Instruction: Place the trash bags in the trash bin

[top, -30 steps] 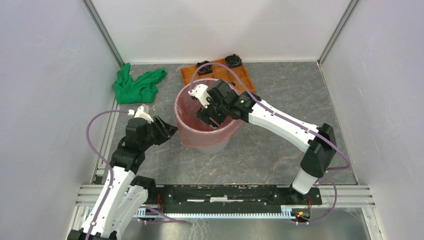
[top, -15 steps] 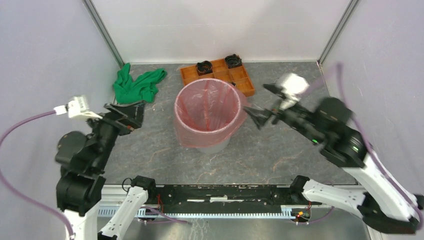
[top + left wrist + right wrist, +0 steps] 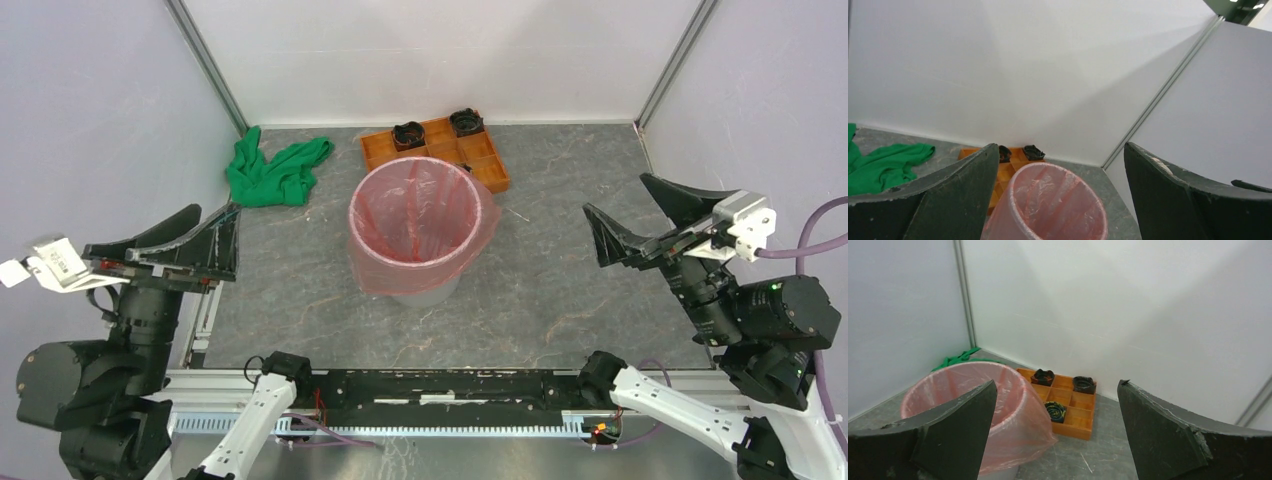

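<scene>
The light grey trash bin [image 3: 425, 292] stands upright mid-table. The translucent red-orange trash bag [image 3: 412, 225] lines its inside and is folded over its rim, draping down the outer wall. It also shows in the left wrist view [image 3: 1048, 202] and the right wrist view [image 3: 1018, 410]. My left gripper [image 3: 205, 225] is open and empty, raised high at the left, well away from the bin. My right gripper [image 3: 640, 215] is open and empty, raised high at the right, also apart from the bin.
An orange compartment tray [image 3: 480, 155] with dark rolled items lies just behind the bin. A green cloth [image 3: 275, 170] lies at the back left. White walls with metal corner posts enclose the table on three sides.
Both arms have pulled back from the bin and risen to the sides. The right gripper left the bin's inside. The bag stays lining the bin.
</scene>
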### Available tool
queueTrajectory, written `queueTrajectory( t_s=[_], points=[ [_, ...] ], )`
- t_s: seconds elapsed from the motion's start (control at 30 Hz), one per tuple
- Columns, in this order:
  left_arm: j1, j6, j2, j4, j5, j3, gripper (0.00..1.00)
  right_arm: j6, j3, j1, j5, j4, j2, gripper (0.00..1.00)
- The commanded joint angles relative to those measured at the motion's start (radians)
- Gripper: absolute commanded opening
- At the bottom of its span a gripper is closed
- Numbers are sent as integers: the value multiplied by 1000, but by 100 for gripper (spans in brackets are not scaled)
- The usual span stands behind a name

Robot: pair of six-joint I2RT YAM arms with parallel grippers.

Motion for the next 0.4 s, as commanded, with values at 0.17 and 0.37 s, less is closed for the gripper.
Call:
queueTrajectory(
  t_s=[0.17,0.37],
  points=[
    [5,47,26,12,-7,49,100,15,-48,-1,122,59,-60,98],
    [5,43,25,10,-6,32,100,43,-44,-4,120,39,-53,98]
  ],
)
